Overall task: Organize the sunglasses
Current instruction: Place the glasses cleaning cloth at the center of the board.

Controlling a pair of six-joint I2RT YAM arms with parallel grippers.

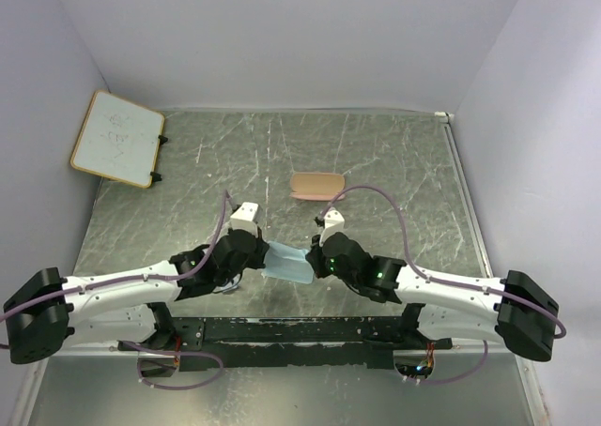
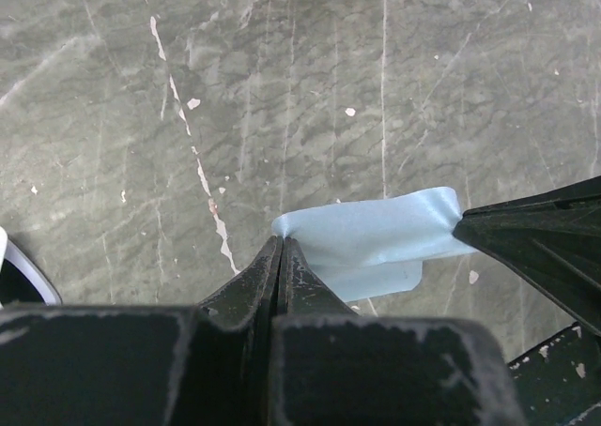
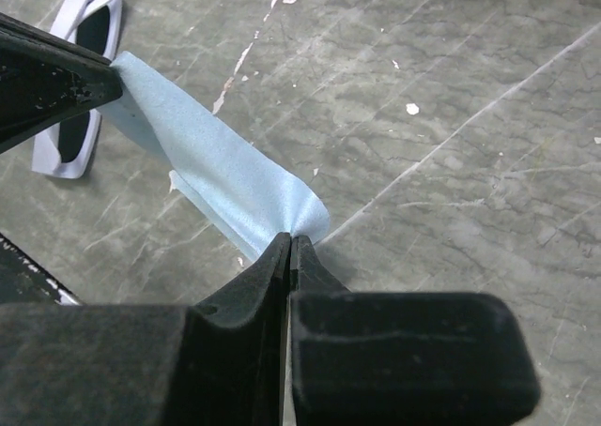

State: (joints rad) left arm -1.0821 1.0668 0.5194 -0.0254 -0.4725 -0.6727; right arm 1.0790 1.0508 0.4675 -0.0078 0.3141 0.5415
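Sunglasses [image 3: 68,135] lie on the surface [image 3: 451,88] just left of the left gripper [image 2: 280,257], beyond it from the right gripper [image 3: 289,252], and both grippers are clenched on opposite ends of the blue cloth [image 2: 376,238].

left pincer [image 2: 280,246]: pinched on blue cloth [image 2: 376,243] | right pincer [image 2: 465,229]: grips cloth's other end
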